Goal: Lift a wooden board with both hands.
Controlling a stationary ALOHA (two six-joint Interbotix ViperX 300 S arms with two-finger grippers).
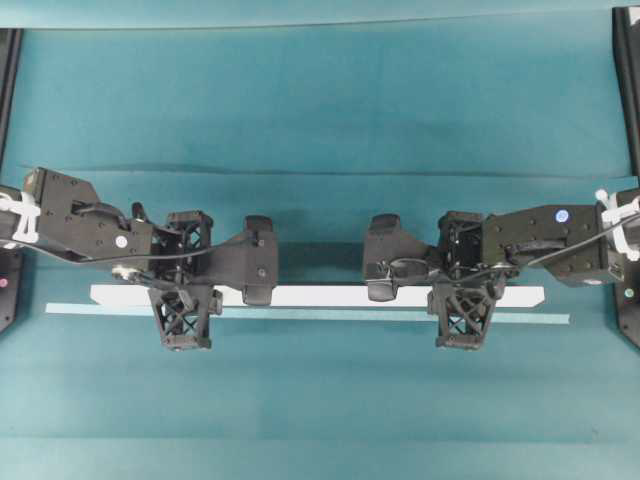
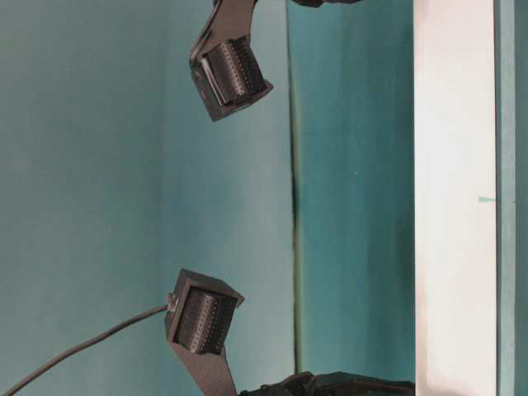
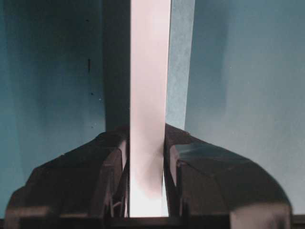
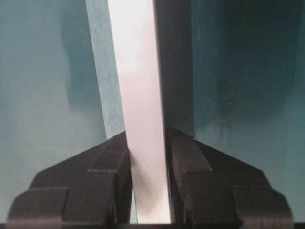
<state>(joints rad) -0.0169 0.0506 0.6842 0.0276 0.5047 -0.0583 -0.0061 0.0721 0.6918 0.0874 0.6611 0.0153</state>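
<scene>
Overhead exterior: 2 grippers straddle 1 wooden board (image 1: 320, 296), one toward each end.
Overhead exterior: the left gripper (image 1: 184, 300) and right gripper (image 1: 462, 298) sit either side of the middle, probably so the load balances; a pale teal strip (image 1: 300, 313) lies just beside the board's near edge. Table-level exterior: the board (image 2: 455, 198) fills the right side, and 2 black motor blocks (image 2: 233, 76) hang well apart from it. Left wrist-mounted: the board (image 3: 148, 95) runs between the fingers (image 3: 112, 167), which clench its edges. Right wrist-mounted: the board (image 4: 138, 95) sits between the fingers (image 4: 190, 164) with slivers of gap; whether this gripper grasps it or has let go, I cannot tell.
</scene>
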